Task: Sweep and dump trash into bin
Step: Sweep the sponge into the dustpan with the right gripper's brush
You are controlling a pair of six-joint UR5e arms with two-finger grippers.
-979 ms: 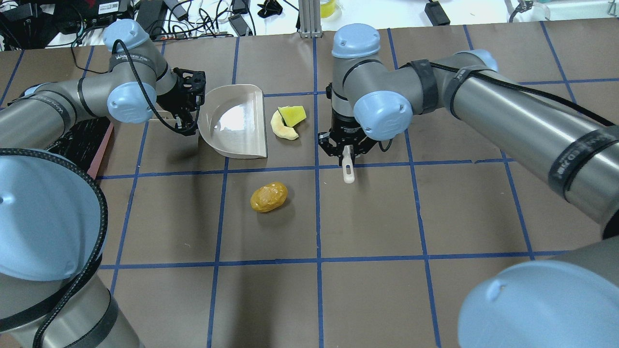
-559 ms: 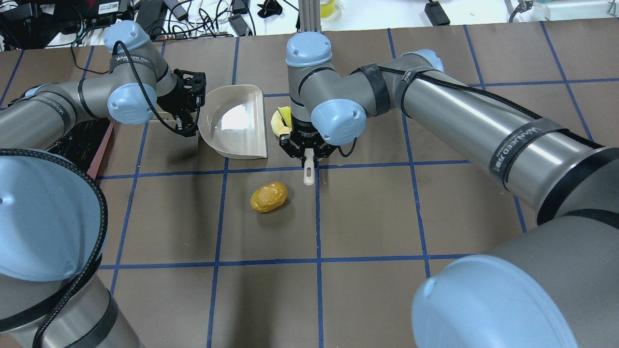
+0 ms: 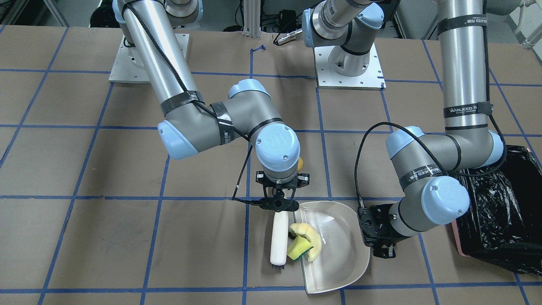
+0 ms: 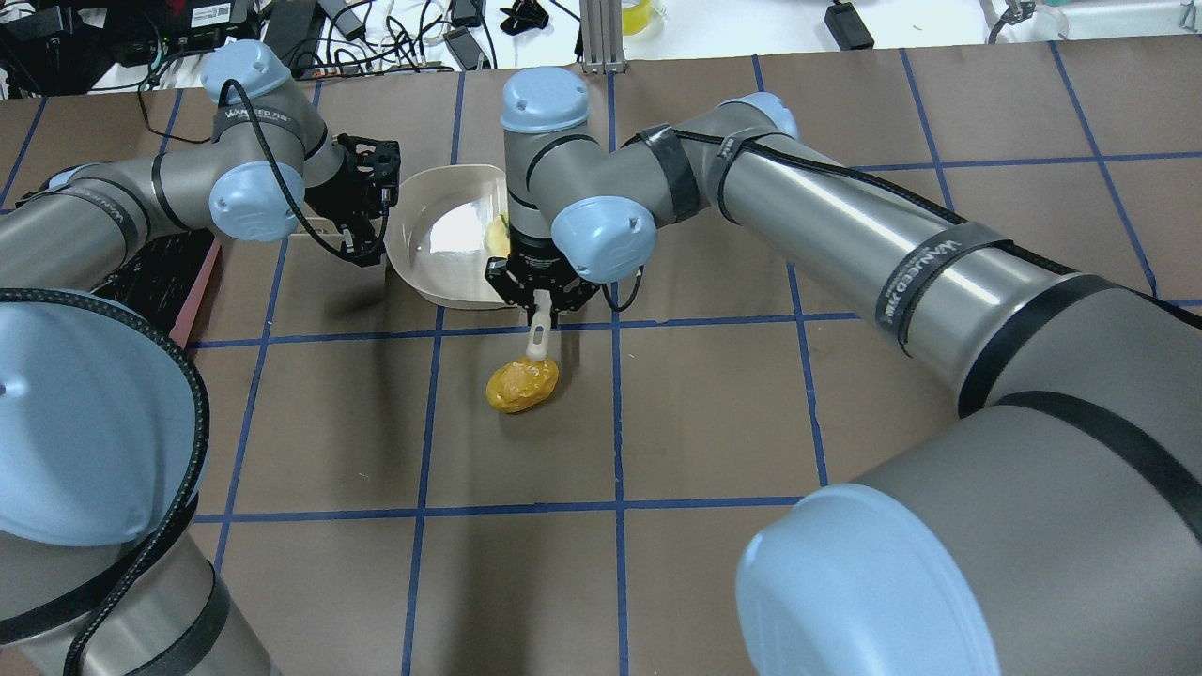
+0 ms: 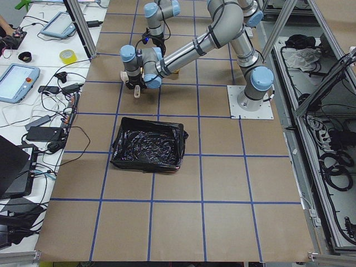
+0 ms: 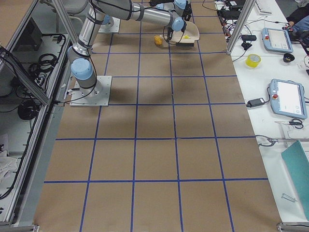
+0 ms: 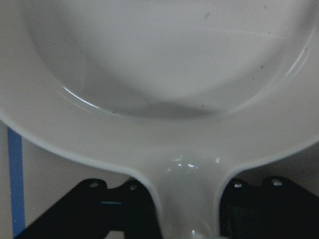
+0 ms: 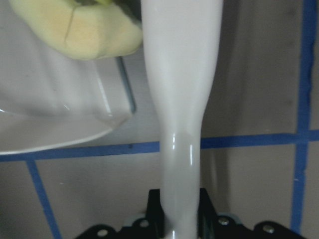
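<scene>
My left gripper [image 3: 375, 238] is shut on the handle of the beige dustpan [image 3: 338, 254], which rests flat on the table; the pan also shows in the overhead view [image 4: 441, 235]. My right gripper [image 3: 278, 204] is shut on a white brush [image 3: 279, 239] that stands against the pan's open edge. The pale peel [image 3: 308, 237] and the yellow-green sponge piece [image 3: 299, 248] lie at the pan's lip, the peel partly inside. The golden-brown lump [image 4: 521, 385] lies on the table apart from the pan. The bin [image 3: 499, 220] with its black bag stands beside the left arm.
The table is brown paper with blue tape lines. The bin [image 5: 147, 144] sits on the robot's left side of the pan. Cables and devices lie past the far table edge [image 4: 376, 38]. Both arm bases stand on metal plates [image 3: 347, 63].
My right arm swept the brush to the left and pushed the peel and sponge up to the dustpan's lip. The left arm, the dustpan and the lump have not moved.
</scene>
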